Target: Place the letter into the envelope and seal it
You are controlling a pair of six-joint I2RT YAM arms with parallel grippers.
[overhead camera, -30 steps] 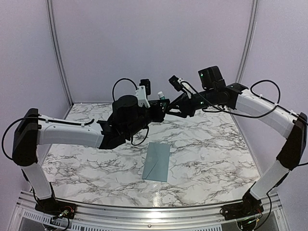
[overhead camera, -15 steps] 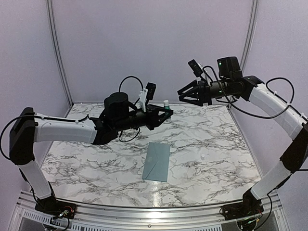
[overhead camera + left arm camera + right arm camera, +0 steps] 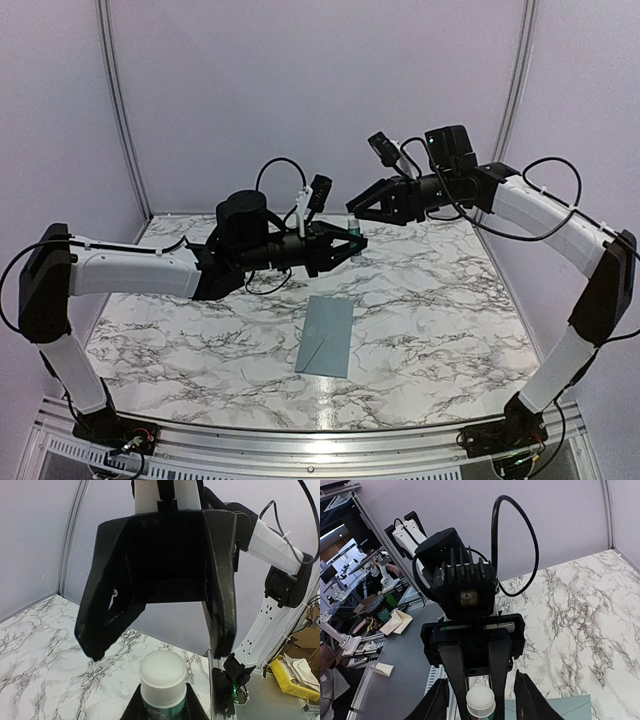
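The grey-blue envelope point(image 3: 327, 335) lies flat on the marble table, flap side up; one corner of it shows in the right wrist view point(image 3: 555, 708). The letter is out of view. My left gripper point(image 3: 348, 242) is held above the table, shut on a small white-green tube point(image 3: 353, 235) that stands upright with its rounded white top point(image 3: 161, 672) clear of the fingers. My right gripper point(image 3: 352, 213) hovers open just above and behind the tube. Its two black fingers point(image 3: 222, 605) stand wide either side of the tube's top point(image 3: 481, 698) without touching it.
A tiny white round piece point(image 3: 424, 326) lies on the marble to the right of the envelope. Lilac walls with metal posts point(image 3: 118, 110) close the back and sides. Both arms reach over the far half of the table point(image 3: 180, 350).
A second ago the two grippers met at the tube. The right gripper then pulled up and to the right, and has now come back down over it. The left gripper moved the tube slightly right.
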